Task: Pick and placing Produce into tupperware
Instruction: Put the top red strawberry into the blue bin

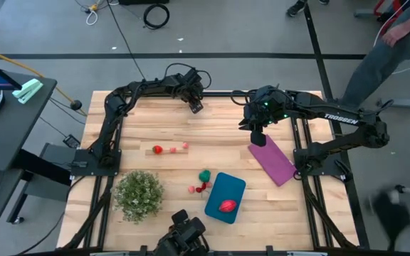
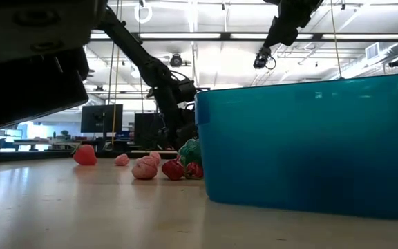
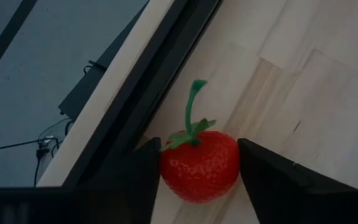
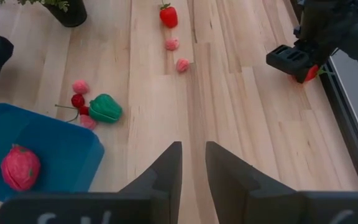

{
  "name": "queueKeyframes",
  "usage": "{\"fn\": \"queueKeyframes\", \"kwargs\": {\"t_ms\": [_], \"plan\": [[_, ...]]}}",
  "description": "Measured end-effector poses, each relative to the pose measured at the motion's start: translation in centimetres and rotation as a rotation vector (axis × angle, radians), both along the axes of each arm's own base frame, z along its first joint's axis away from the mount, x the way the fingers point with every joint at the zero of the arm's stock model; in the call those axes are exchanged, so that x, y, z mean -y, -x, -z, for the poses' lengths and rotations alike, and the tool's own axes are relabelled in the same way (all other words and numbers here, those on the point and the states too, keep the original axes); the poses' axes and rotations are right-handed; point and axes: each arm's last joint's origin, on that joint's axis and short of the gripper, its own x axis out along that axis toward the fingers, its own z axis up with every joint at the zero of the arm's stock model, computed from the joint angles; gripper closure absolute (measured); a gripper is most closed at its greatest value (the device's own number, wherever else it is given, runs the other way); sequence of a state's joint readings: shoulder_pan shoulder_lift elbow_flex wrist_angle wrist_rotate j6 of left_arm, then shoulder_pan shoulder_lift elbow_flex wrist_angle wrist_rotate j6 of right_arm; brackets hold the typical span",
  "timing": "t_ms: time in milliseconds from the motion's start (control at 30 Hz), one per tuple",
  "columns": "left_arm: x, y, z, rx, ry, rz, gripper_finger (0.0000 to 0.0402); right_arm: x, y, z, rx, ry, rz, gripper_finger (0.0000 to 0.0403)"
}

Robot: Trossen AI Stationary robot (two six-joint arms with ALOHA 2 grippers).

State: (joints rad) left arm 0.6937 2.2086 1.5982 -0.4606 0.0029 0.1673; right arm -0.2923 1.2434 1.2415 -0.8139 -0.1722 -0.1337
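My left gripper (image 1: 196,105) is at the table's far edge, shut on a red toy strawberry (image 3: 199,165) with a green stalk; it also shows in the right wrist view (image 4: 311,73). My right gripper (image 1: 258,139) hangs shut and empty above the table's right half. The teal tupperware (image 1: 225,197) stands near the front and holds one red piece (image 1: 226,206). A green piece (image 1: 204,175) and small red and pink pieces (image 1: 199,188) lie just left of it. Another strawberry (image 1: 158,149) and two pink pieces (image 1: 185,146) lie mid-table. My left gripper pinches the strawberry's red body by two opposite sides (image 3: 166,168) between its two fingers (image 3: 135,180). The green stalk (image 3: 193,102) points out beyond the fingertips. Whether the strawberry rests on the wood or is lifted clear, I cannot tell.
A bushy green plant clump (image 1: 139,193) stands at the front left. A flat purple rectangle (image 1: 272,162) lies at the right, under my right arm. A dark frame rail (image 3: 154,74) runs along the far edge beside the strawberry. A person (image 1: 397,43) stands beyond the table's far right corner.
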Motion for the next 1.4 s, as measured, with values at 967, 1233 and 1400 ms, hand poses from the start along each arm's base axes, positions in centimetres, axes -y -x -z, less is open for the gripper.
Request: {"fn": "queueKeyframes", "kwargs": {"t_ms": [967,1233,1400], "plan": [[14.6,-3.4,-9.7,0.117,0.218,0.357,0.0214,0.0,0.0,0.0,-0.003,0.008,0.011,0.0325],[25.6,-5.9,-10.2,0.104,0.226,0.630,0.0197,0.0,0.0,0.0,-0.003,0.008,0.012,0.0325],[31.4,-6.7,-10.6,0.168,0.192,0.773,0.0202,0.0,0.0,0.0,-0.003,0.008,0.012,0.0325]]}}
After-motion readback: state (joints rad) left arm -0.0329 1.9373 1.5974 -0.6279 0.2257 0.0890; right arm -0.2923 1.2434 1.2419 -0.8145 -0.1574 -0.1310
